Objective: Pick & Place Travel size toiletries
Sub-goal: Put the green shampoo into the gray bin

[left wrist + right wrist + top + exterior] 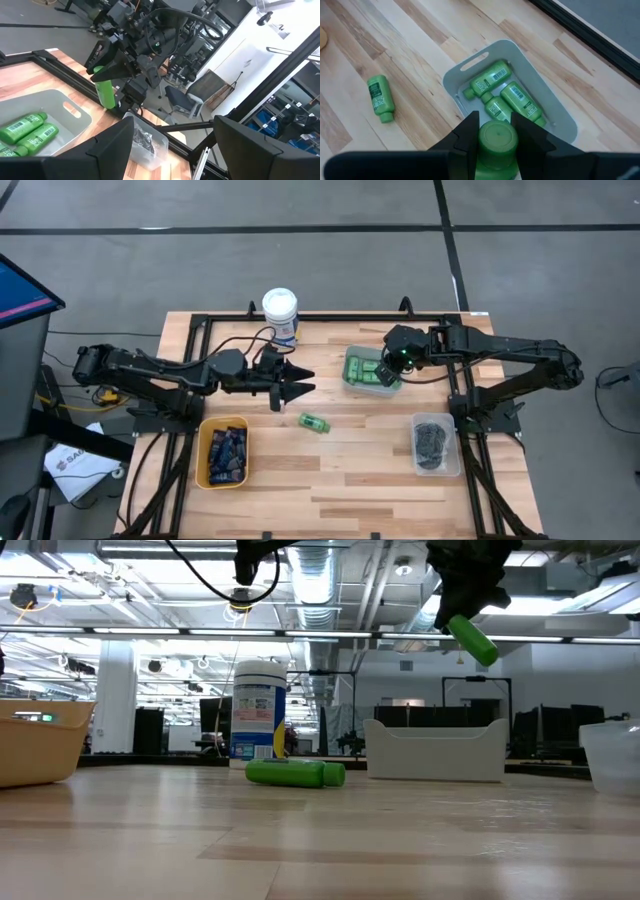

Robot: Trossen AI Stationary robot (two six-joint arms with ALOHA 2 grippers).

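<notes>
Your right gripper [493, 131] grips a green bottle [496, 145] between its fingers, above the white bin [352, 380] right of centre in the high view; three bottles lie in that bin. Another bottle [314, 422] lies loose mid-table. Your left gripper [297, 380] hangs spread and empty, left of centre. Navy tubes fill the yellow bin [203, 450] lower left; a plastic bag of small dark things fills the clear bin [455, 445] lower right.
</notes>
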